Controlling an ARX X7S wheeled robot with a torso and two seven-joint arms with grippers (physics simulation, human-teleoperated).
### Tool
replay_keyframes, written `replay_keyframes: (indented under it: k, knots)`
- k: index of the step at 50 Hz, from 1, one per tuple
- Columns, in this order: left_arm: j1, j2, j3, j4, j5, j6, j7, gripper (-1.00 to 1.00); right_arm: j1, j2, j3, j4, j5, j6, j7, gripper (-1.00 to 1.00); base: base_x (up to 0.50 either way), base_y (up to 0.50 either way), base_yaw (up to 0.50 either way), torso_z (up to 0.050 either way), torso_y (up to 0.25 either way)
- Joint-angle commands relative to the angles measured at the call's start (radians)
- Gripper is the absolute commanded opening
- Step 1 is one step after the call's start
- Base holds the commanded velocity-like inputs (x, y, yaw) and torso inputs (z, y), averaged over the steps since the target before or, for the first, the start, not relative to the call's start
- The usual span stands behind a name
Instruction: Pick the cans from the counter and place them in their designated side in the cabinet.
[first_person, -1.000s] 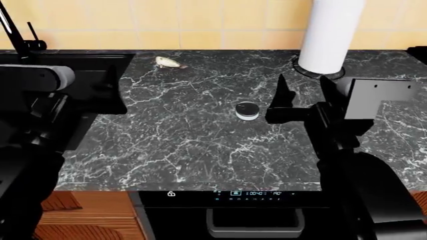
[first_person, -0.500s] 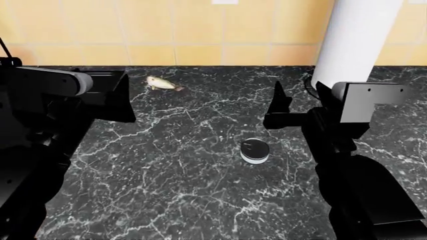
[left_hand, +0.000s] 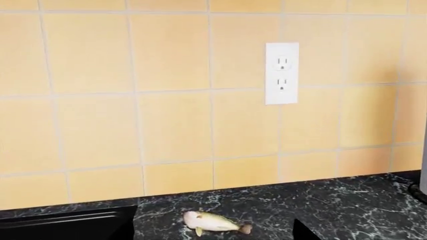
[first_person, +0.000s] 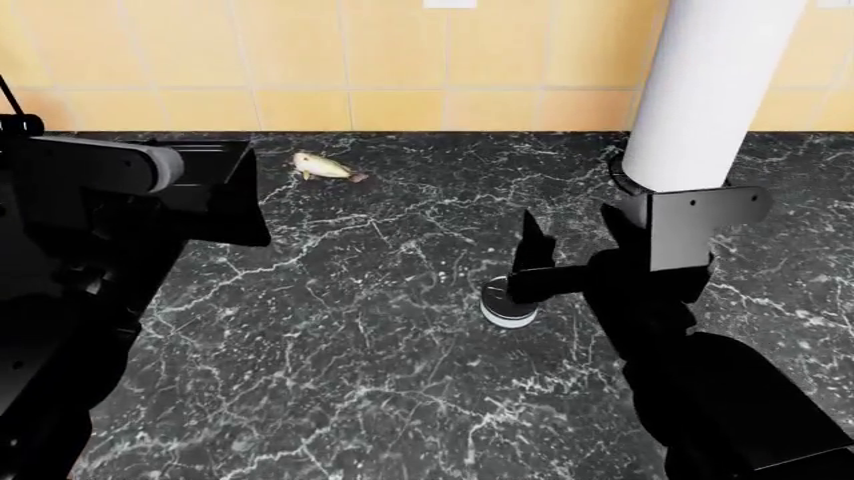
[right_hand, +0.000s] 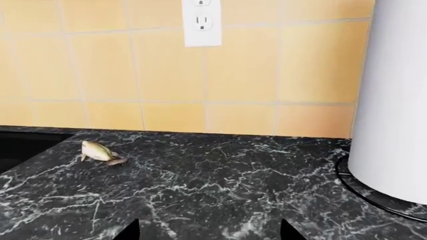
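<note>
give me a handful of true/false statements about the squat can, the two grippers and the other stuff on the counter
1. The right gripper is mostly to the right of the squat white-sided can with a dark top. True; its fingers hide part of the can's top in the head view.
2. The squat can lies tipped on its side. False: it stands upright on the black marble counter with white veining.
3. The tall white paper-towel roll stands behind the right gripper, near the tiled wall. True.
4. The small pale fish sits touching the squat can. False: it lies well apart, near the back of the counter.
5. The left gripper holds a green-labelled can. False: no such can is in view.
</note>
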Motion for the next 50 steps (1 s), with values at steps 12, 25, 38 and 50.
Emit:
replay_keyframes:
  k: [12, 25, 38, 50]
  knots:
    - [0.006, 0.001, 0.0, 0.002, -0.011, -0.001, -0.008, 1.0, -0.021, 0.02, -0.007, -0.04, 0.042, 0.125, 0.022, 1.0, 0.0, 0.0, 0.0, 0.0, 0.0]
    - [0.014, -0.002, 0.003, 0.003, -0.011, 0.006, -0.011, 1.0, -0.021, 0.024, -0.013, -0.044, 0.068, 0.162, 0.02, 1.0, 0.0, 0.0, 0.0, 0.0, 0.0]
    - [0.016, -0.002, 0.007, 0.001, -0.012, 0.011, -0.014, 1.0, -0.019, 0.028, -0.004, -0.071, 0.103, 0.214, 0.018, 1.0, 0.0, 0.0, 0.0, 0.0, 0.0]
    - [0.014, -0.003, 0.01, 0.003, -0.018, 0.009, -0.018, 1.0, -0.007, 0.025, 0.028, -0.122, 0.161, 0.313, 0.019, 1.0, 0.0, 0.0, 0.0, 0.0, 0.0]
